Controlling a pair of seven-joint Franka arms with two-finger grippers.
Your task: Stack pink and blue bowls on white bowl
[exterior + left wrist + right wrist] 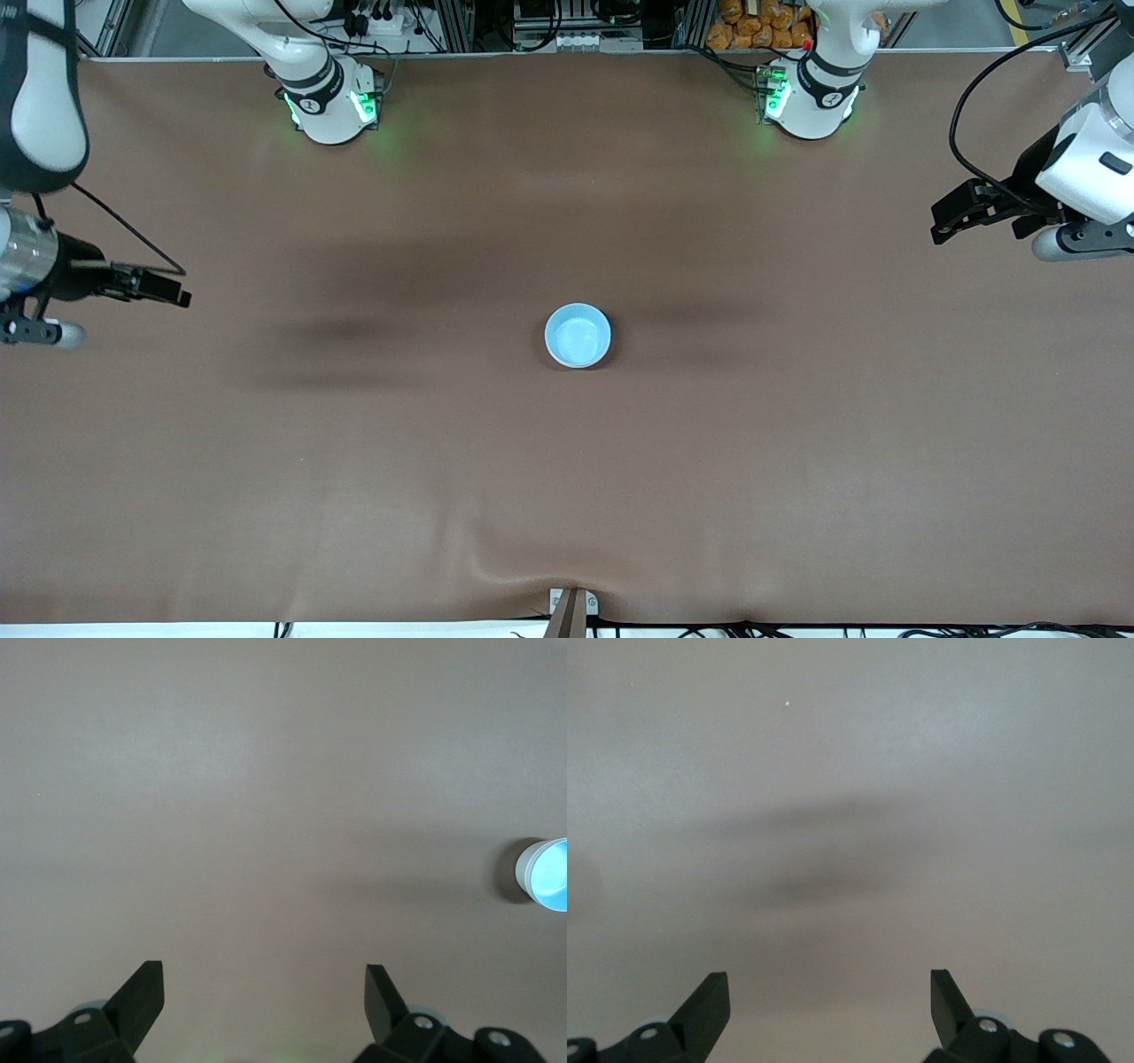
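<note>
A broad table covered in a smooth, matte brown cloth (797,461) fills the front view from edge to edge. Soft, dark, blurred shadows streak the cloth around its middle, and a shallow wrinkle puckers it at the edge nearest the front camera, where a small metal bracket (571,602) clips that edge. Near the table's centre rests a small, round, glossy stack of bowls, upright, with a light sky-blue bowl (578,335) showing on top; the left wrist view shows a whitish outer wall (526,873) around the blue inside. Two white robot bases (330,106) stand on the cloth along the edge farthest from the front camera.
</note>
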